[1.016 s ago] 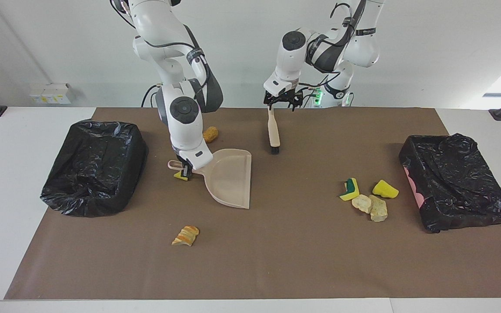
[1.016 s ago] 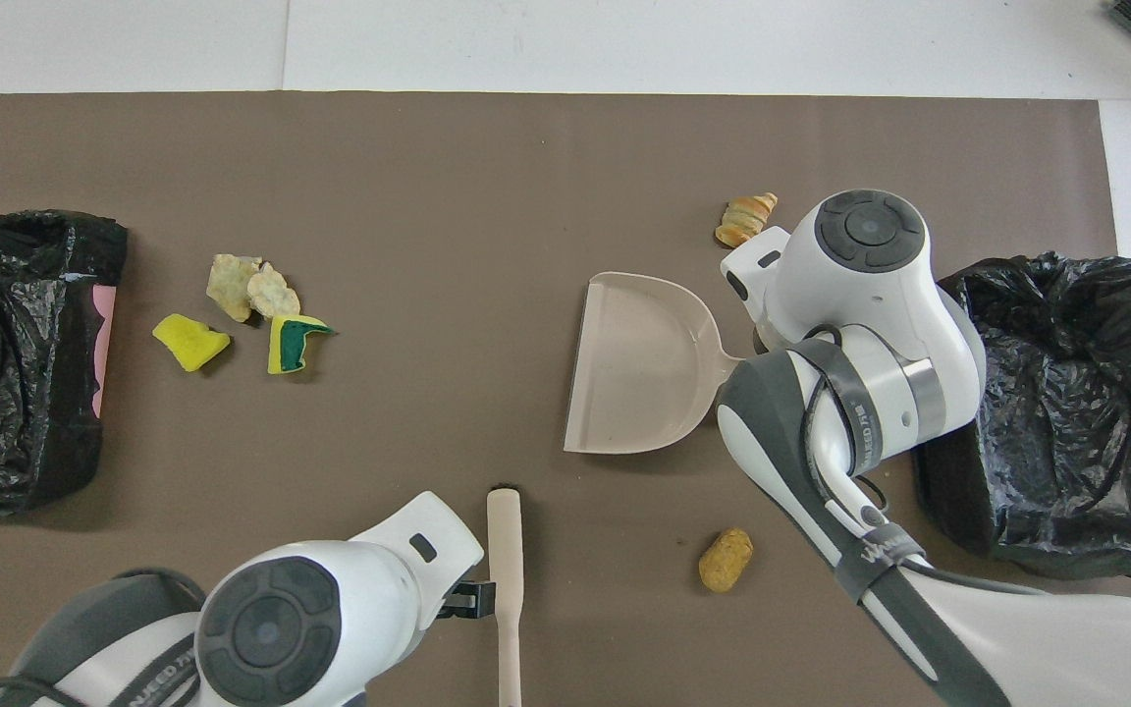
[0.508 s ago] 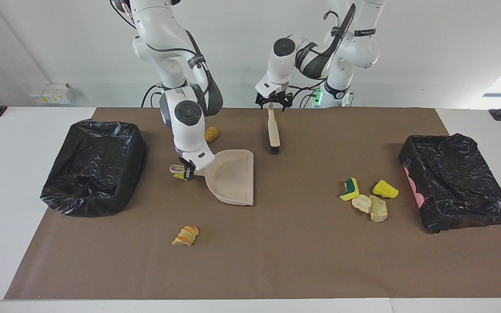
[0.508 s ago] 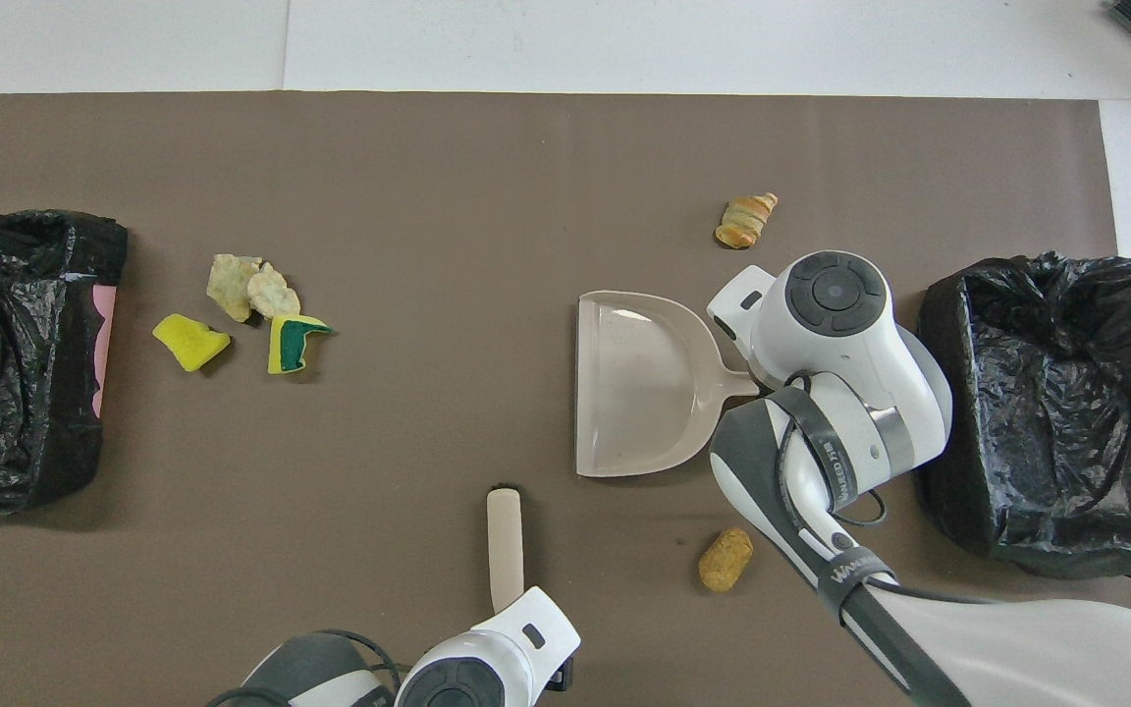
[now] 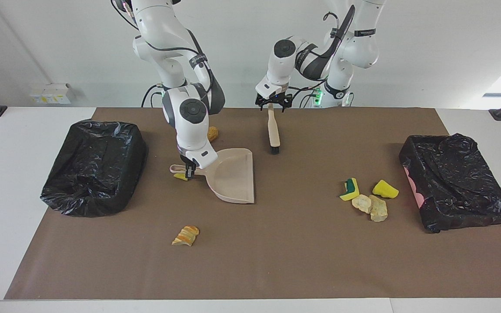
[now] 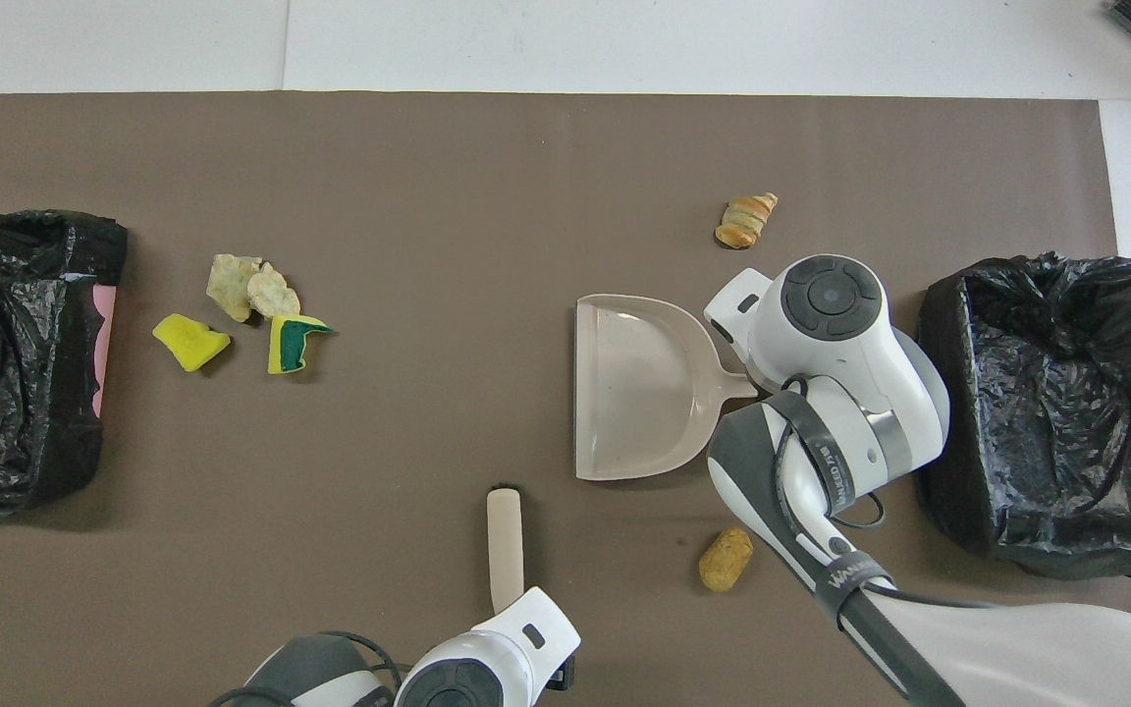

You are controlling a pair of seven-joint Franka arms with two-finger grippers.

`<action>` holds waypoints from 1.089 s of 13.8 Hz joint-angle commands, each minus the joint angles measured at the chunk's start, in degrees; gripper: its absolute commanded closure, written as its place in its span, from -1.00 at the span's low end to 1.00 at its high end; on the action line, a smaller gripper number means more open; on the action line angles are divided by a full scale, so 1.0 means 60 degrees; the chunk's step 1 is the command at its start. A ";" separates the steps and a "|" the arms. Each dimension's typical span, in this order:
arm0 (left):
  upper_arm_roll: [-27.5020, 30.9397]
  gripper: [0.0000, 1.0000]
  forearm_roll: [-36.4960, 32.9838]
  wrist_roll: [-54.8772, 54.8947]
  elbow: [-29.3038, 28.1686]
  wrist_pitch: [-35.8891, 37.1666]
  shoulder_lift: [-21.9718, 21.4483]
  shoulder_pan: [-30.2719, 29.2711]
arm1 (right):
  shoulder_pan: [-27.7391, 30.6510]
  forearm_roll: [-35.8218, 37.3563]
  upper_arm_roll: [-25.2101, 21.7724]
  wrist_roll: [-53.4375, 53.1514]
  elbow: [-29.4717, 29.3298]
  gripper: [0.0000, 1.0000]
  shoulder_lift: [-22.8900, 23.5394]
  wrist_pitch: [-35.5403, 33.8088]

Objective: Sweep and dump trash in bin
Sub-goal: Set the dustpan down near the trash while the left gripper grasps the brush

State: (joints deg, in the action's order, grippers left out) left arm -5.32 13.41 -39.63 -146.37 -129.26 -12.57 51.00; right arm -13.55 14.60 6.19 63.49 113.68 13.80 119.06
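Legible text: almost none.
Overhead view: a dark band round the right arm [image 6: 826, 462], at about 4 o'clock from the dustpan [image 6: 639, 388], carries white lettering, too small and skewed to read with certainty. A second printed band sits lower on the same arm, likewise unreadable. Facing view: a band on the left arm [image 5: 363, 32] carries print, also illegible.

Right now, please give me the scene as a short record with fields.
right gripper: jaws shut on dustpan handle
left gripper: jaws open over brush handle end
trash cluster: four chunks near bin at left arm's end
striped chunk: farther from robots than dustpan
brown chunk: nearer to robots than dustpan
dustpan contents: empty
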 commanded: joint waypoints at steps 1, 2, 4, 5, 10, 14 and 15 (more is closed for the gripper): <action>0.0155 -0.37 0.0153 -0.0017 -0.0214 -0.0253 0.0058 0.0259 | -0.0333 0.0568 0.0037 0.0171 -0.0108 1.00 -0.0103 -0.0535; 0.0155 -0.09 0.0153 -0.0017 -0.0214 -0.0253 0.0059 0.0259 | -0.0363 0.0627 0.0037 0.0170 -0.0137 1.00 -0.0103 -0.0580; 0.0169 1.00 0.0153 0.0056 -0.0200 -0.0136 0.0059 0.0259 | -0.0378 0.0788 0.0037 0.0170 -0.0152 1.00 -0.0103 -0.0609; 0.0169 1.00 0.0153 0.0071 -0.0083 0.0038 0.0088 0.0259 | -0.0392 0.0832 0.0052 0.0170 -0.0181 1.00 -0.0117 -0.0639; 0.0199 1.00 0.0153 0.0071 0.0181 0.0830 -0.0028 0.0127 | -0.0656 0.0847 0.0052 -0.0283 -0.0401 1.00 -0.0102 -0.1049; 0.0330 1.00 0.0022 0.0056 0.0794 0.1839 -0.0292 -0.0691 | -0.1007 0.0628 0.0198 -0.0618 -0.0255 1.00 -0.0190 -0.1006; 0.0331 1.00 -0.0066 0.0143 0.0971 0.2132 -0.0307 -0.1085 | -0.1167 0.0628 0.0213 -0.1041 -0.0255 1.00 -0.0220 -0.1034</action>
State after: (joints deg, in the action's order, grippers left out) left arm -3.31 13.38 -39.52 -142.84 -120.80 -13.01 48.01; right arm -19.56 18.37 6.44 61.00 111.70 13.71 113.70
